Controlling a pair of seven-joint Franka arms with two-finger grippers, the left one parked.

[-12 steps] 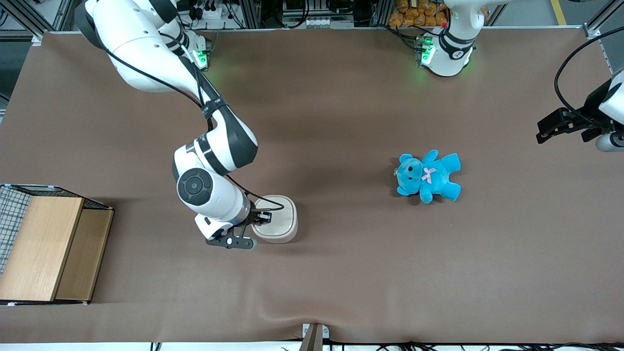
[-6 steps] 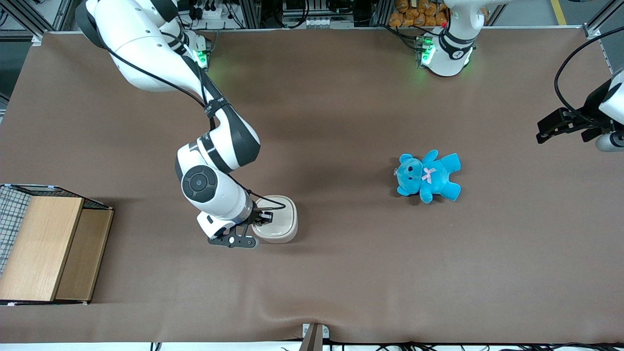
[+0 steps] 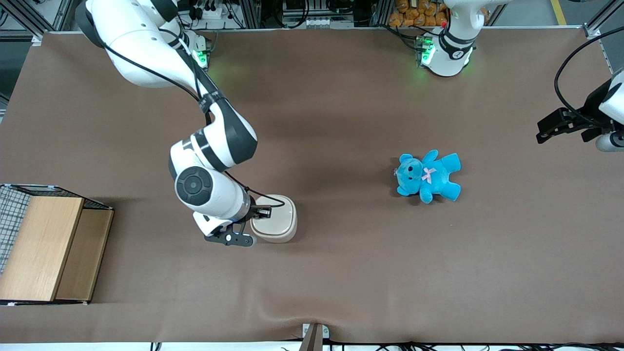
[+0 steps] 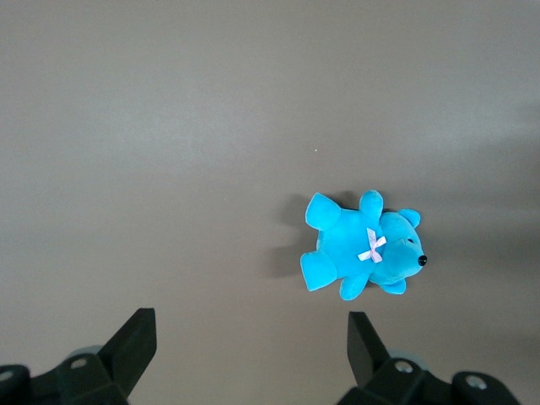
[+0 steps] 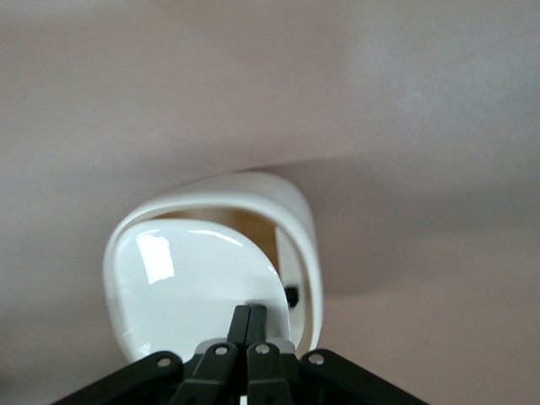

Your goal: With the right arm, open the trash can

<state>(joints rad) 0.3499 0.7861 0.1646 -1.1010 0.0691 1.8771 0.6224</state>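
The cream-white trash can [image 3: 279, 220] stands on the brown table, nearer the front camera than the working arm's base. In the right wrist view its flat lid [image 5: 190, 283] is tilted up out of the rim [image 5: 295, 221], with the tan inside [image 5: 253, 229] showing in the gap. My right gripper [image 3: 260, 213] is at the can's edge on the working arm's side. In the wrist view the gripper [image 5: 249, 310] has its fingers pressed together, tips against the lid's edge.
A blue teddy [image 3: 428, 176] lies toward the parked arm's end of the table; it also shows in the left wrist view [image 4: 363, 253]. A wooden box with wire mesh [image 3: 46, 248] stands at the working arm's end.
My right wrist has shifted slightly toward the working arm's end and away from the front camera, staying at the can's edge. The teddy and box have not moved.
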